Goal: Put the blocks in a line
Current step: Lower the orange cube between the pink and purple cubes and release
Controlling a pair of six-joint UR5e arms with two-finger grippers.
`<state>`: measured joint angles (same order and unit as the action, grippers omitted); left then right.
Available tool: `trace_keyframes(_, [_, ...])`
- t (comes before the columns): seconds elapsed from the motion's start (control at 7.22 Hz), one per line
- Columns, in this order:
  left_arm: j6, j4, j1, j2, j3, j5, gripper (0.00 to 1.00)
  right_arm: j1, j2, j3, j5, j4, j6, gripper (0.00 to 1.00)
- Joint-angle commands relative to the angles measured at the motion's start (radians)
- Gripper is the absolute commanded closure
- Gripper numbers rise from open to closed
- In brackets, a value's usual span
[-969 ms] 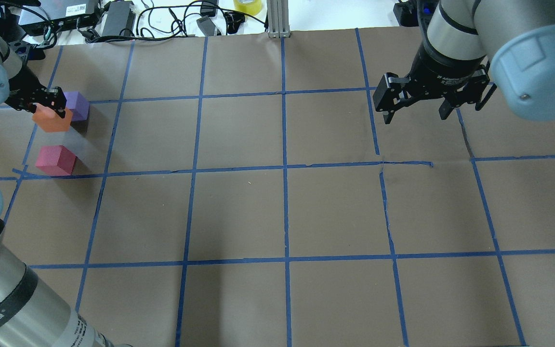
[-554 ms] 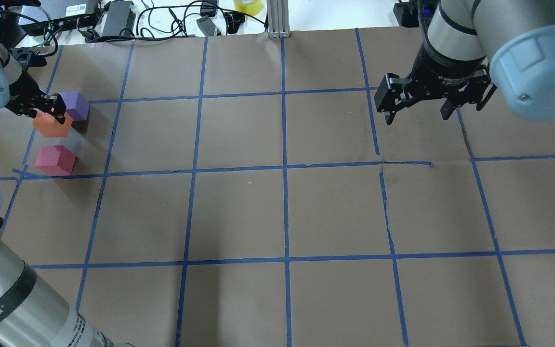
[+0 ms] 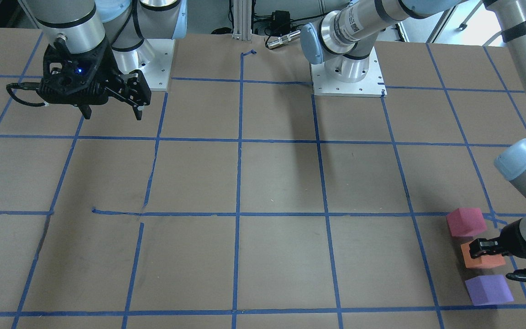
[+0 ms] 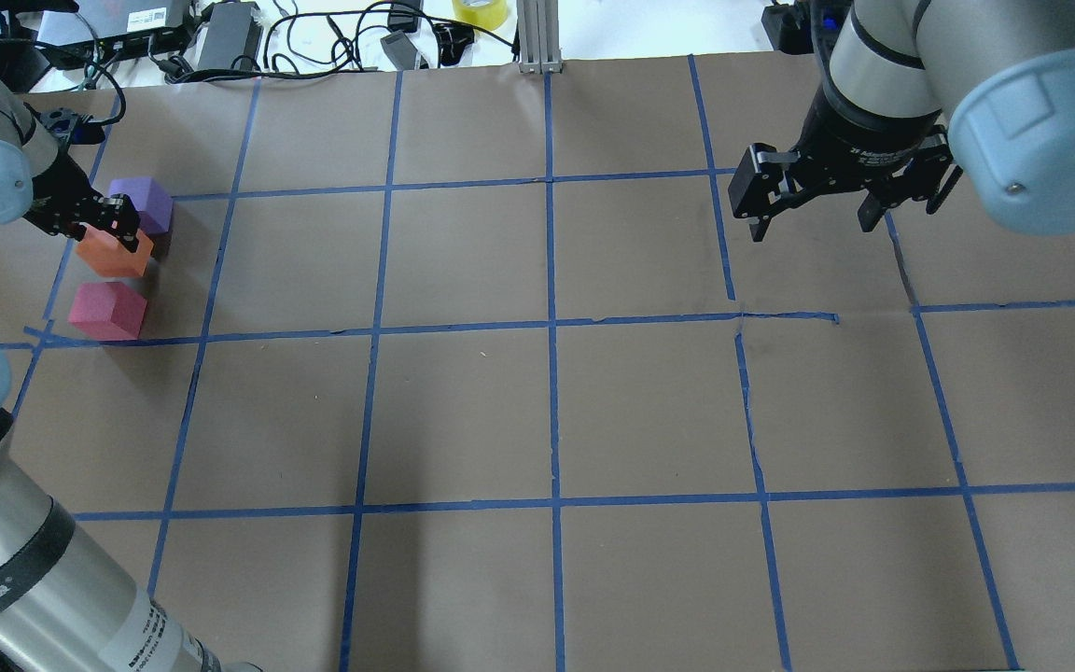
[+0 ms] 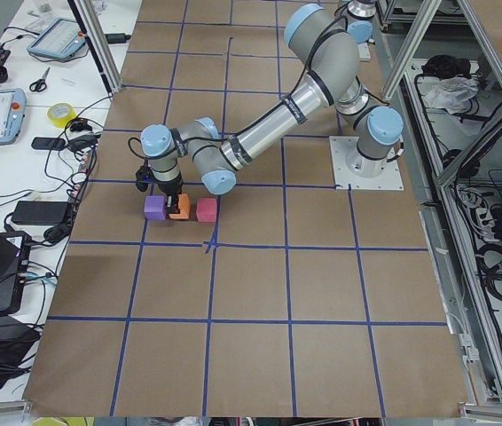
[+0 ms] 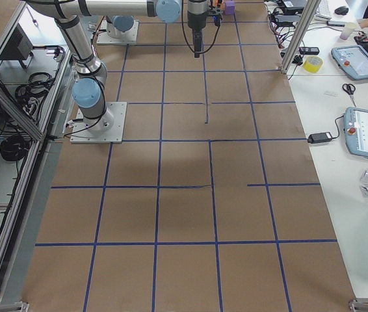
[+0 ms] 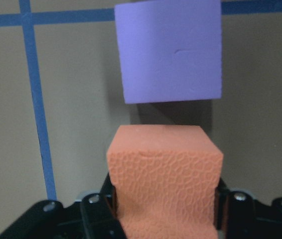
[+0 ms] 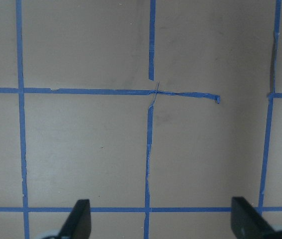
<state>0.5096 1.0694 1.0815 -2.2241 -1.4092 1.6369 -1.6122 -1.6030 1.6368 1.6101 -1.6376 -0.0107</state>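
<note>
My left jaws are clamped on the orange block (image 7: 165, 174), one finger on each side face, and the foam bulges slightly where they press. Just ahead of it in the wrist view sits the purple block (image 7: 170, 50), apart from it by a narrow shadowed gap and squared to the same direction. Just behind my grip, on the other side, lies the pinkish-red block (image 4: 108, 311). Seen from across the table (image 3: 263, 183), the three run pinkish-red, orange, purple in one row towards the near right corner, beside a blue tape line (image 3: 496, 214).

I judge this to be the placing step: the middle cube is being set between its two neighbours. I cannot tell whether its underside already touches the paper (the shadow under it suggests it is close at most).

Next I would lower it until it rests flat, with its faces square to the purple one. Then I would part the fingers only a little and lift straight up, since both neighbours sit close enough to be knocked.

My right jaws are spread wide and hold nothing, hanging above bare paper well away on the opposite side.
</note>
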Motion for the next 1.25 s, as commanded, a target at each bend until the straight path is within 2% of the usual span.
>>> trace_keyframes(0.0, [-0.002, 0.000, 0.000, -0.006, -0.005, 0.000, 1.00, 0.000, 0.000, 0.000, 0.001, 0.001, 0.000, 0.00])
trace_keyframes(0.14, [0.000, 0.000, 0.000, -0.009, -0.005, -0.031, 1.00, 0.000, 0.000, 0.000, 0.001, 0.001, 0.000, 0.00])
trace_keyframes(0.42, [0.004, -0.017, 0.000, -0.017, -0.016, -0.025, 1.00, 0.000, -0.002, 0.000, 0.001, -0.001, -0.008, 0.00])
trace_keyframes(0.55, [0.010, -0.067, 0.000, -0.017, -0.023, -0.022, 0.88, 0.000, -0.006, 0.000, -0.001, -0.004, -0.003, 0.00])
trace_keyframes(0.69, [0.010, -0.069, 0.000, -0.019, -0.025, -0.022, 1.00, 0.002, -0.006, -0.002, -0.004, 0.008, 0.001, 0.00])
trace_keyframes(0.97, [0.004, -0.069, 0.000, -0.017, -0.030, -0.025, 0.98, 0.003, -0.006, -0.005, -0.021, 0.050, 0.006, 0.00])
trace_keyframes(1.11, [0.010, -0.071, 0.000, -0.017, -0.034, -0.023, 0.34, 0.006, -0.008, -0.005, -0.021, 0.051, 0.006, 0.00])
